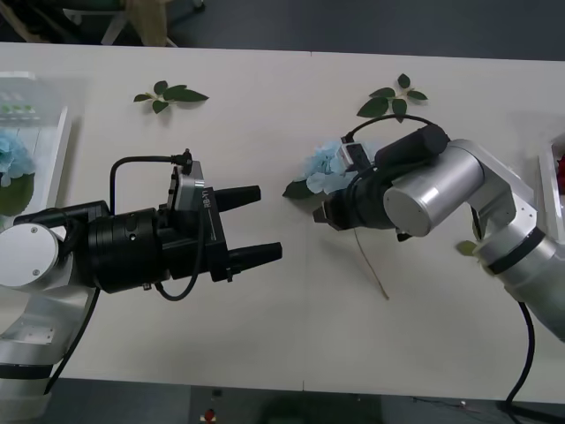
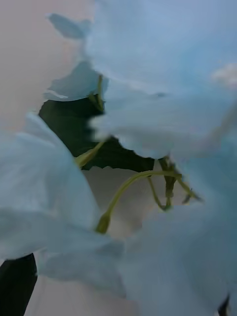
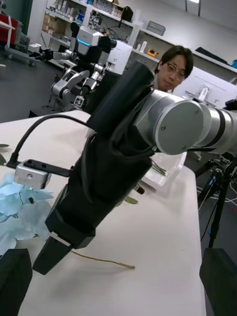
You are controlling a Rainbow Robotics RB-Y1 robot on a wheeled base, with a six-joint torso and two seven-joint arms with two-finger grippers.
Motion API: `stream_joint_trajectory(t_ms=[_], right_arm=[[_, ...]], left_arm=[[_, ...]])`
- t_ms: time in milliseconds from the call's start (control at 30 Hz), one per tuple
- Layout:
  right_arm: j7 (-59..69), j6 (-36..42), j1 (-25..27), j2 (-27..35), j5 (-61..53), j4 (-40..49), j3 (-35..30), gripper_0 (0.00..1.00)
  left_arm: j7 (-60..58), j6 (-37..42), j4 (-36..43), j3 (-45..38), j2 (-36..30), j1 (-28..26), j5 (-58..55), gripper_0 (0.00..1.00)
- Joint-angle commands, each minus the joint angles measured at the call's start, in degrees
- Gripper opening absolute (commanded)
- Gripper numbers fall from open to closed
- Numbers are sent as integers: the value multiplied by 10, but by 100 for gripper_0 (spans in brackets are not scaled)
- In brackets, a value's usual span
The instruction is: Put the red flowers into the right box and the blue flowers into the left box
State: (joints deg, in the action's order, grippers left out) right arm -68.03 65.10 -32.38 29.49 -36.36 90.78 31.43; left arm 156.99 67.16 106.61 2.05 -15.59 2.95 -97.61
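A blue flower (image 1: 323,168) lies at mid-table, its thin stem (image 1: 371,265) trailing toward me. My right gripper (image 1: 321,215) is lowered onto it and stands open, with pale petals (image 2: 148,98) close to its wrist camera. My left gripper (image 1: 267,224) hovers open and holds nothing, to the left of the flower and pointing at it. The left box (image 1: 60,150) at the table's left edge holds another blue flower (image 1: 12,155). The right box (image 1: 547,181) shows as a white rim at the right edge. A bit of red flower shows in it.
Loose green leaf sprigs lie at the back left (image 1: 170,94) and back centre (image 1: 391,99). A small leaf (image 1: 466,248) sits by my right forearm. Bare table lies between the two arms and along the front edge.
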Motion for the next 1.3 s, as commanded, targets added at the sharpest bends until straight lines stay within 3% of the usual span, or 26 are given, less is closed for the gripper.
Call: stream_joint_trajectory(t_ms=[33, 200, 233, 433, 500, 533, 733, 1033, 1133, 1300], right_arm=[[2, -7, -25, -3, 11, -22, 6, 99], [1, -18, -30, -2, 26, -50, 25, 99], [-1, -29, -30, -2, 25, -60, 28, 93], [-5, -67, -44, -2, 23, -104, 45, 40], [-6, -68, -50, -2, 23, -113, 50, 9], [-7, -68, -51, -2, 23, -114, 50, 1], [-21, -72, -50, 29, -5, -84, 50, 0], [-46, -117, -24, 174, -161, 63, 40, 0], [-59, -175, 15, 232, -255, 131, 6, 0], [-125, -231, 107, 239, -322, 210, -82, 0]], left_arm=[[-20, -1, 6, 6, -3, 13, -6, 100], [-20, -1, 6, 6, -3, 13, -6, 100], [-20, -1, 6, 6, -3, 13, -6, 100], [-20, -1, 6, 6, -3, 13, -6, 100], [-20, -1, 6, 6, -3, 13, -6, 100], [-20, -1, 6, 6, -3, 13, -6, 100], [-20, -1, 6, 6, -3, 13, -6, 100], [-20, -1, 6, 6, -3, 13, -6, 100], [-20, -1, 6, 6, -3, 13, -6, 100], [-20, -1, 6, 6, -3, 13, -6, 100]])
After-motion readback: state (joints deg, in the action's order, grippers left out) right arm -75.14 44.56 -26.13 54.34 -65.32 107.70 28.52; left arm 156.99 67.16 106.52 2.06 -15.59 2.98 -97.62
